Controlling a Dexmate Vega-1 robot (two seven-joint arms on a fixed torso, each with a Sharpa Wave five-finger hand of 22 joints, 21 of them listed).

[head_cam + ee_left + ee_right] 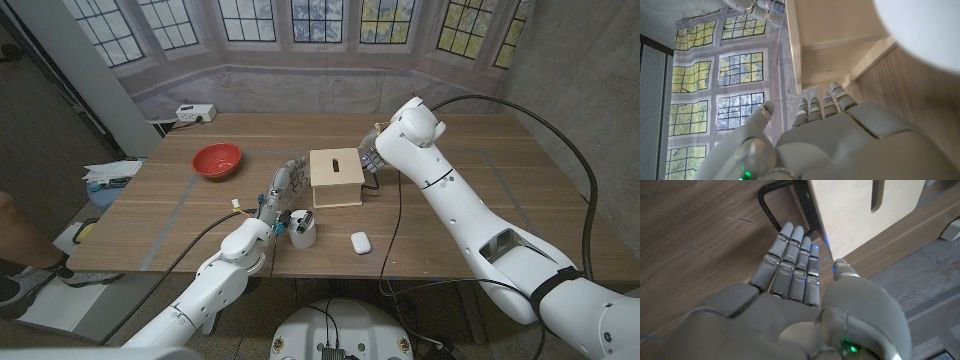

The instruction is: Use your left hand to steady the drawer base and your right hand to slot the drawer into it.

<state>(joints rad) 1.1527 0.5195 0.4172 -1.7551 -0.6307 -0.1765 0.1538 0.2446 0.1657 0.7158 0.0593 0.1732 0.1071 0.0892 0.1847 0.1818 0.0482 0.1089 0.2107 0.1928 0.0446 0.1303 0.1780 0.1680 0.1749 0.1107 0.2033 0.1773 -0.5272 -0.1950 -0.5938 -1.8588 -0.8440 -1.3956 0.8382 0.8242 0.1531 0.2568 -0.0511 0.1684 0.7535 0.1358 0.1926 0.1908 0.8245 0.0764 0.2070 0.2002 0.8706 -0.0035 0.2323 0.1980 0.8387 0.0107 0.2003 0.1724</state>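
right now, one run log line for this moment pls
stage: drawer box between both hands | left hand: open, at its left side | right hand: fingers by its right side, grip unclear | red bowl: untouched

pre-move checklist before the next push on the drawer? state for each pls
1. Left hand steadying the wooden drawer box: not ok; it sits beside the box's left side, fingers extended, contact not evident.
2. Right hand on the box: cannot tell; it is at the box's right rear corner, thumb beside the panel in the right wrist view.
3. Drawer seated in base: cannot tell; the head view shows one closed box with a slot on top.
4. White cup and white case: ok, apart from the box.
5. Red bowl: ok, well to the left.
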